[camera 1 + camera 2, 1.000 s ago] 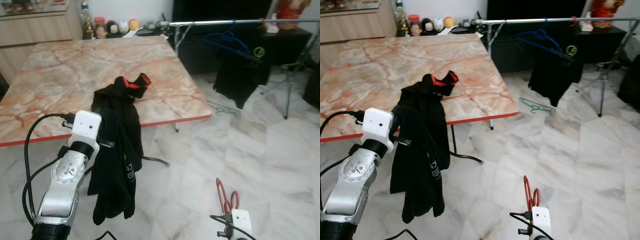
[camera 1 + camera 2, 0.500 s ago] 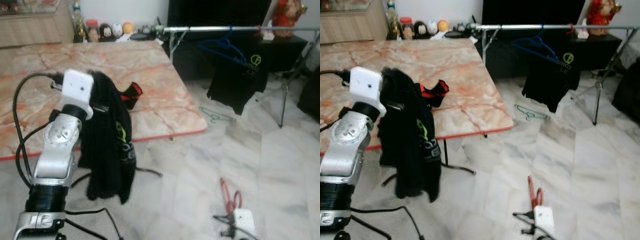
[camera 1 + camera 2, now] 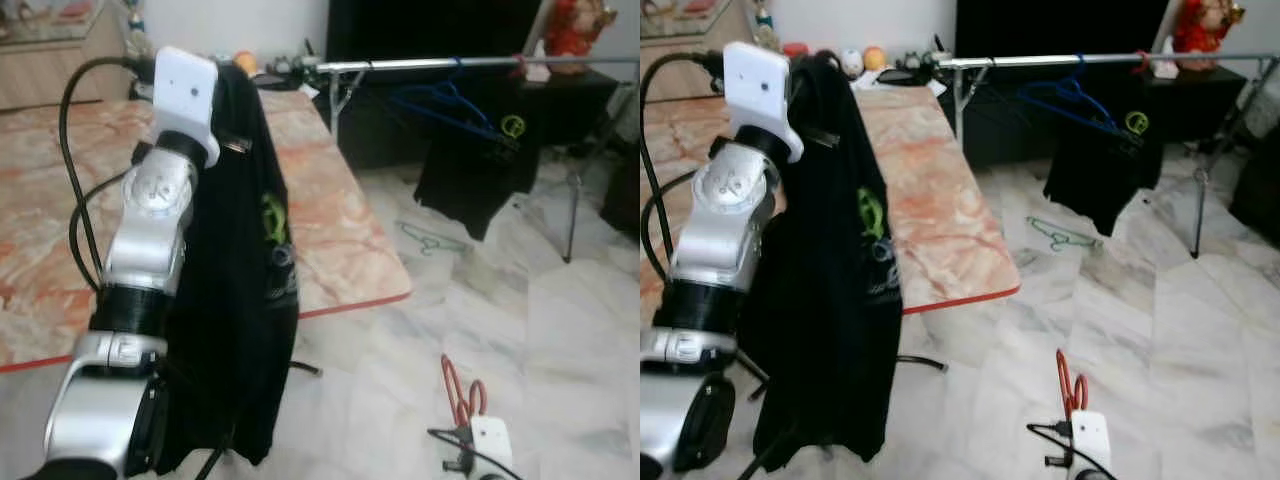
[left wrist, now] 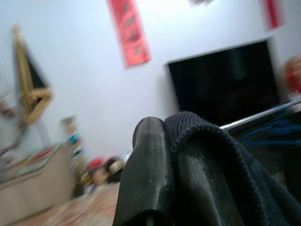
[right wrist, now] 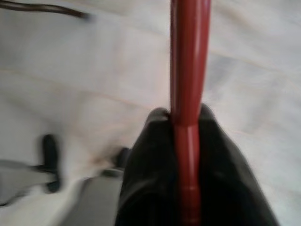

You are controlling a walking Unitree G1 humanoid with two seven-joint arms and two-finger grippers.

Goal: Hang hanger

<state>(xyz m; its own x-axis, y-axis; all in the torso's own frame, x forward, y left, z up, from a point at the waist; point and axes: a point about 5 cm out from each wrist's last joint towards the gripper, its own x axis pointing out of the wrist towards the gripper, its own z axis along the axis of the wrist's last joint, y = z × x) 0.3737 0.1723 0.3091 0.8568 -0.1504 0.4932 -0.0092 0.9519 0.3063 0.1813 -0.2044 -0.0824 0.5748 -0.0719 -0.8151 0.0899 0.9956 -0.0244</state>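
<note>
Floor: pale marble tiles [image 3: 560, 330], red-edged marble table [image 3: 340, 240]
Left gripper [image 4: 155, 155]: raised, clamped on black garment [image 3: 240, 300]
Right gripper [image 5: 186, 141]: low, pinching red plastic hanger [image 3: 460, 385]
Rail: silver clothes rail [image 3: 450, 64], blue hanger [image 3: 440, 100]

Left end effector [image 4: 155, 179] perhaps cloth-covered.

My right gripper [image 5: 187, 141] pinches a red hanger [image 3: 459, 388] upright, low over the floor; my left gripper [image 4: 155, 188] lifts a black shirt [image 3: 245, 290] that hangs long.
</note>
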